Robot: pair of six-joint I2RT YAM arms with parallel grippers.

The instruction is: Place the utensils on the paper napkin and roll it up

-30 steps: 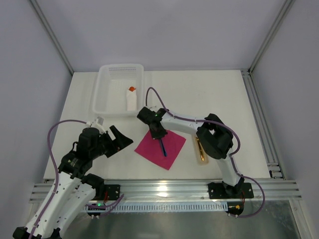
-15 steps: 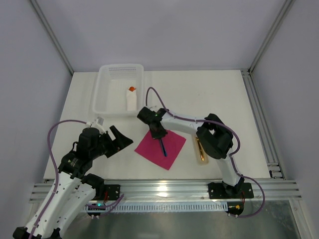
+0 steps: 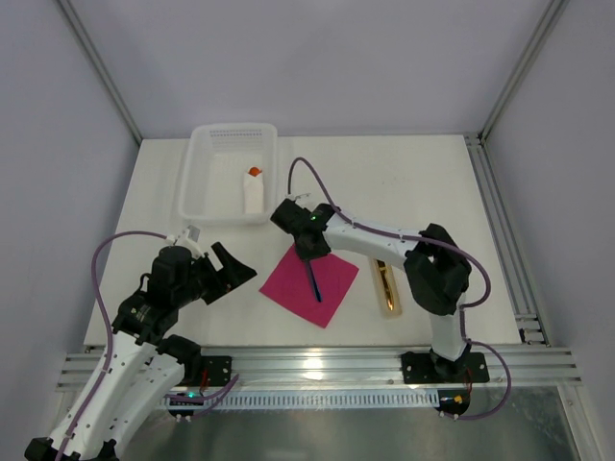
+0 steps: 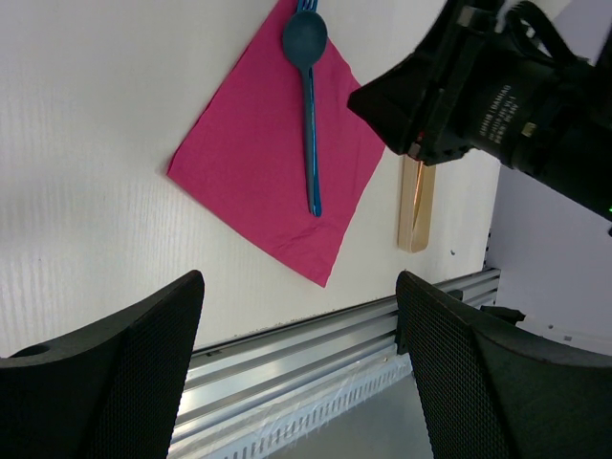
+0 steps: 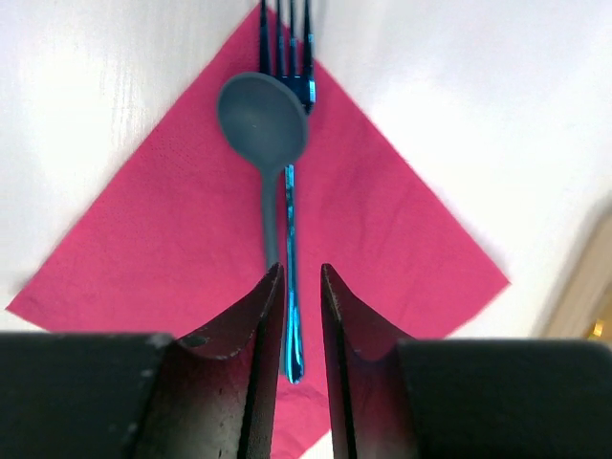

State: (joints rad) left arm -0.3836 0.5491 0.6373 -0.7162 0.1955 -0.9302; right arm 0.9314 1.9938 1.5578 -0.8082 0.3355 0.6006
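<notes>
Nearest the bases, the left gripper [image 3: 229,266] hangs over the bare white table [image 3: 432,182] off the left corner of the paper napkin [image 3: 329,296]; its jaws stand wide apart and hold nothing.

The napkin – a magenta-pink square turned like a diamond – lies flat on the table in front of the two arms; down its middle lie two of the utensils, one on the other. The blue fork [image 5: 290,287] is underneath, its tines reaching just past the napkin's far corner onto the table; the blue spoon [image 5: 260,120] lies on it, bowl at the far end over the base of the tines, handle running alongside the fork's handle.

The right gripper [image 5: 301,273] hovers over the far part of those handles, its jaws parted only a narrow way; the fork's handle shows in the gap, lying on the napkin, and neither finger touches it.

To the right of the napkin, apart from it, lies a long beige strip [image 4: 411,229] with the thin yellow-orange knife [image 4: 417,182] resting along it – off the napkin.

Farthest back, at the table's left, stands a white basket [image 3: 192,187]; in it lies a white roll [image 3: 254,197] with an orange tip.
</notes>
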